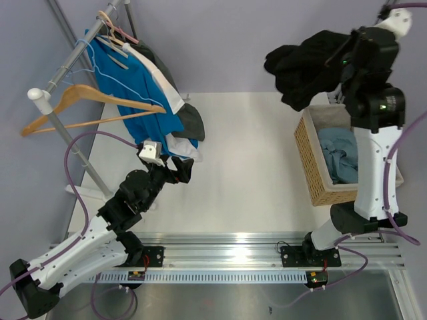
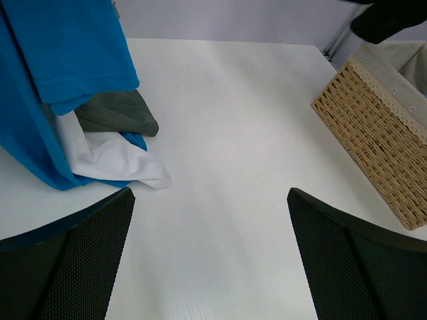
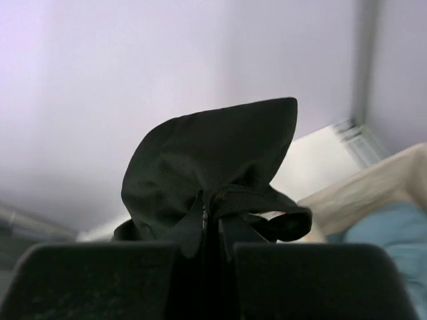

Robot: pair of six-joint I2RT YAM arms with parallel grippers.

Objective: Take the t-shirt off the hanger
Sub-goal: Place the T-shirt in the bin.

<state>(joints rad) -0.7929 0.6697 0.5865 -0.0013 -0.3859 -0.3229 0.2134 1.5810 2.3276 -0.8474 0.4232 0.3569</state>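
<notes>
A black t-shirt hangs bunched in the air at the back right, above the wicker basket. My right gripper is shut on a fold of the black t-shirt. An empty wooden hanger hangs on the rack's rail at the left. Beside it a blue t-shirt hangs from another hanger, its hem reaching the table. My left gripper stands open and low just in front of that hem, holding nothing. In the left wrist view the left gripper faces bare table, with the blue t-shirt at the left.
The basket holds a light blue cloth. White cloth and grey cloth hang with the blue t-shirt and pool on the table. The basket also shows at the right of the left wrist view. More hangers sit higher on the rail.
</notes>
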